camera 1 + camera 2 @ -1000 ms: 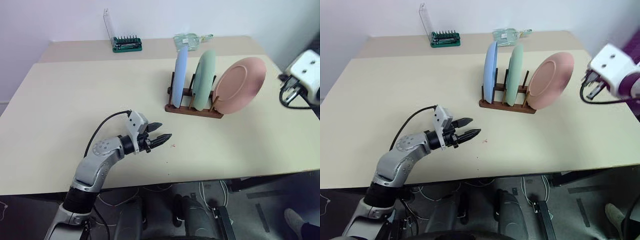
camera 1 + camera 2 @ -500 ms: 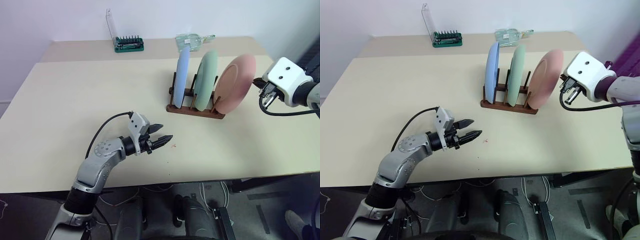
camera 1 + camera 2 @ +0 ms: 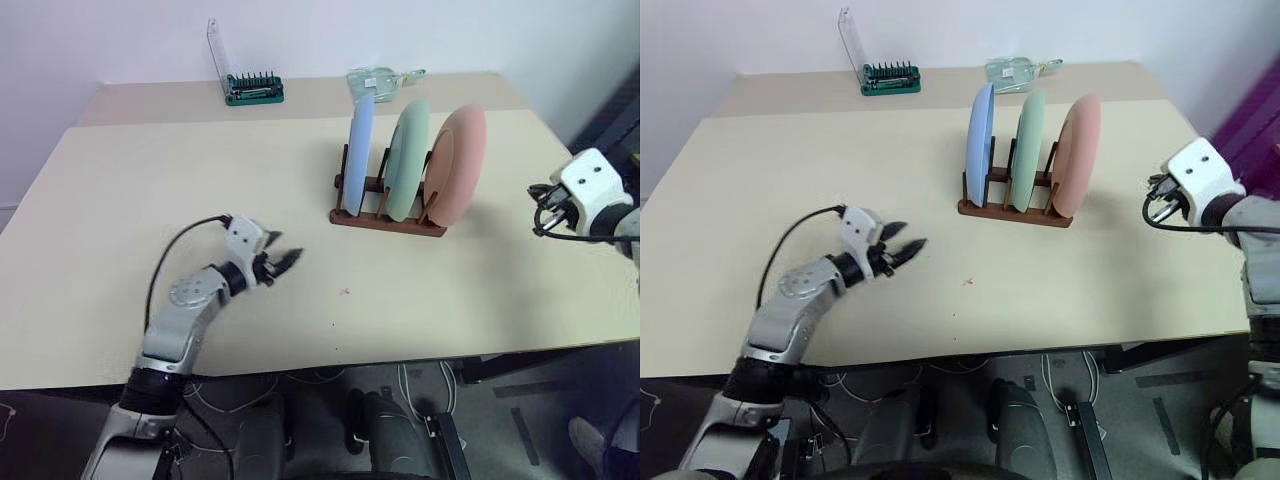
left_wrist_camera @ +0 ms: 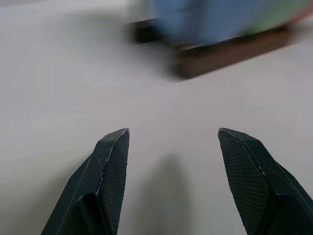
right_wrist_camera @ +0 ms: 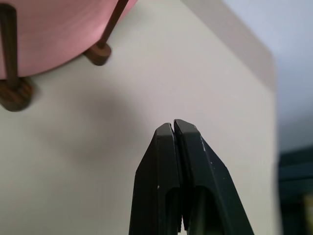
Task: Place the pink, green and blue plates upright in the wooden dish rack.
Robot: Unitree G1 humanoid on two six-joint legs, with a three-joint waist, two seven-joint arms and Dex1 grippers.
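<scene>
Standing upright in the wooden dish rack (image 3: pixel 388 218), three plates occupy the far right part of the beige surface (image 3: pixel 150 190): one blue plate (image 3: pixel 359 152) at the left end, one green plate (image 3: pixel 406 160) in the middle, one pink plate (image 3: pixel 457 163) at the right end. A second ago the pink plate leaned toward the right with its face showing; now it sits nearly edge-on, roughly parallel with the other two. The right gripper (image 5: pixel 175 128) has drawn away to the right, apart from the rack, its fingers clenched together on nothing. The left gripper (image 3: pixel 283 260) has shifted toward the left over bare surface, well back from the front edge, its fingers released and parted, grasping nothing. Behind the rack lie one green holder with a clear upright panel (image 3: pixel 245 82) and one clear glass item (image 3: pixel 378 79).
</scene>
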